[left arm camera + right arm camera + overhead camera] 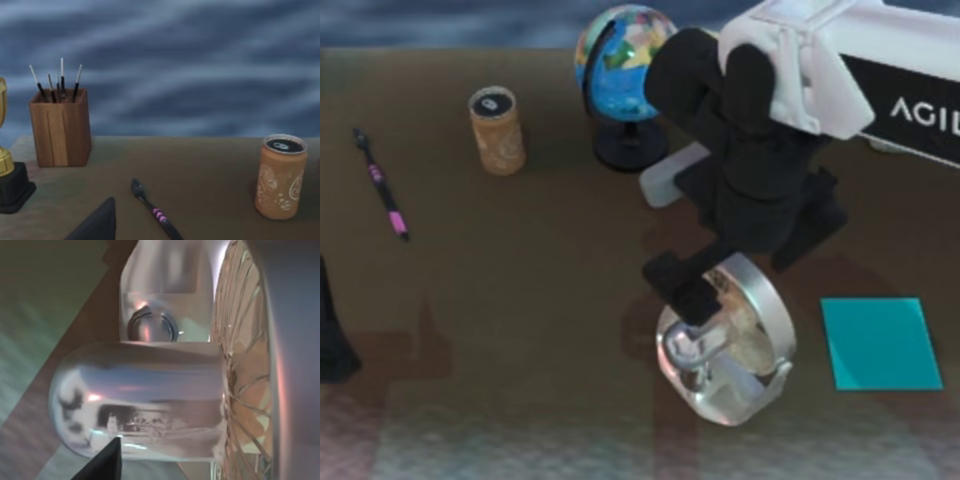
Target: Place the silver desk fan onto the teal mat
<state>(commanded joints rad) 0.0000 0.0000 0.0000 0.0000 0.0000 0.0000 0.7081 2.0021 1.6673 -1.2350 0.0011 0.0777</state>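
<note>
Setting: rendered simulation of a desk or study surface. Evidence: brown table [520, 300] against a blurred blue-grey backdrop; globe [620, 60] on black stand; wooden pen holder [60, 127] with brushes; gold trophy [5, 160]; toothbrush [382, 185]; orange can [498, 130].

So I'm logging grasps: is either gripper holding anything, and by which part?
Cannot be told. The right gripper is at the silver desk fan, by its motor hub, but no closed hold shows. The left arm is parked.

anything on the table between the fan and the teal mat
No. In the top view, only bare tabletop separates the silver desk fan from the teal mat.
</note>
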